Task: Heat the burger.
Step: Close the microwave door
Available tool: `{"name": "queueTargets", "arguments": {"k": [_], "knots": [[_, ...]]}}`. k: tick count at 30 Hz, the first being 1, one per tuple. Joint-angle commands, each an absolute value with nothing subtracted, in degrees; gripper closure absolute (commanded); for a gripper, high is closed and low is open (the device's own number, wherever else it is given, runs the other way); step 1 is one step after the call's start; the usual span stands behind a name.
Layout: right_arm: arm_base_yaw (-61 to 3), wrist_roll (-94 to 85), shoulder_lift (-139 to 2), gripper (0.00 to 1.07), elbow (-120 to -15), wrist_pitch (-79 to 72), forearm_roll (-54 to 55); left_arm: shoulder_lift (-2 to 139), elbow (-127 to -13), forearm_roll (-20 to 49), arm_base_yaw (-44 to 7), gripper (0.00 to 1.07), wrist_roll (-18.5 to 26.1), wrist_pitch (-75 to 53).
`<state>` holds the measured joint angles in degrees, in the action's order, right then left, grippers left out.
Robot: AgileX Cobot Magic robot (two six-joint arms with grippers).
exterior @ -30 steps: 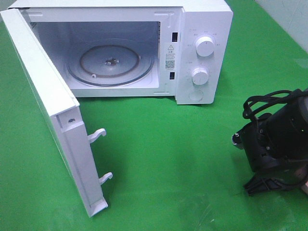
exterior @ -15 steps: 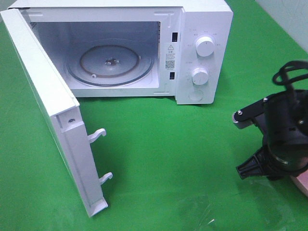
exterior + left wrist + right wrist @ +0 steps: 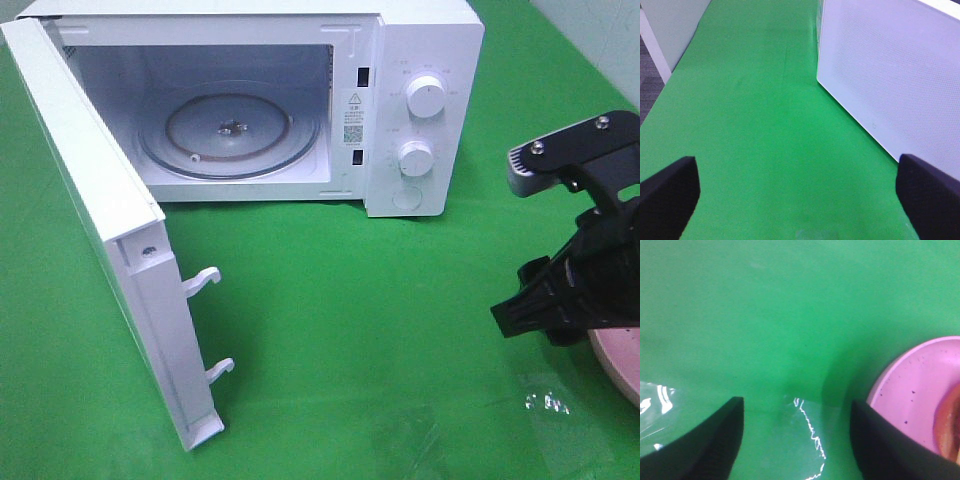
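Note:
Only a reddish-brown edge of the burger (image 3: pixel 950 426) shows, lying on a pink plate (image 3: pixel 910 395) at the border of the right wrist view. My right gripper (image 3: pixel 796 405) hovers over the green cloth just beside that plate, open with nothing between its fingers. From the high camera the right gripper (image 3: pixel 535 312) hangs at the right of the table, over the plate's (image 3: pixel 618 368) near rim, and hides the burger. My left gripper (image 3: pixel 796 162) is wide open and empty, high over the cloth beside the microwave's outer wall (image 3: pixel 890 75).
The white microwave (image 3: pixel 420 110) stands at the back with its door (image 3: pixel 110 250) swung fully open to the left and a glass turntable (image 3: pixel 230 135) inside. A patch of clear shiny film (image 3: pixel 540 404) lies on the cloth near the plate.
The right arm has lifted and swung its wrist up, and its fingers have spread apart. The pink plate's rim has come into view beneath it. Microwave and left gripper are unchanged.

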<state>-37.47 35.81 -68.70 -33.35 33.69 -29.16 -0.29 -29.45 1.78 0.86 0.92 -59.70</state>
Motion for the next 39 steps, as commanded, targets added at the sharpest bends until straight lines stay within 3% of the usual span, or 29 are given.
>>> {"name": "queueTargets", "arguments": {"k": [1, 8, 31, 39], "knots": [[-37.3, 24.6, -61.9, 0.27, -33.5, 36.2, -19.7, -1.3, -29.2, 1.8, 1.0, 0.06, 0.8, -59.2], [-37.3, 15.8, -53.5, 0.26, -33.5, 44.2, -9.2, -1.3, -29.2, 1.8, 1.0, 0.06, 0.8, -59.2], [-36.3, 15.4, -30.1, 0.31, -33.4, 57.9, -10.3, -1.3, -29.2, 1.8, 1.0, 0.06, 0.8, -59.2], [-24.4, 13.6, -21.3, 0.31, -32.5, 57.6, -10.6, -1.3, -29.2, 1.8, 1.0, 0.06, 0.8, -59.2]]}}
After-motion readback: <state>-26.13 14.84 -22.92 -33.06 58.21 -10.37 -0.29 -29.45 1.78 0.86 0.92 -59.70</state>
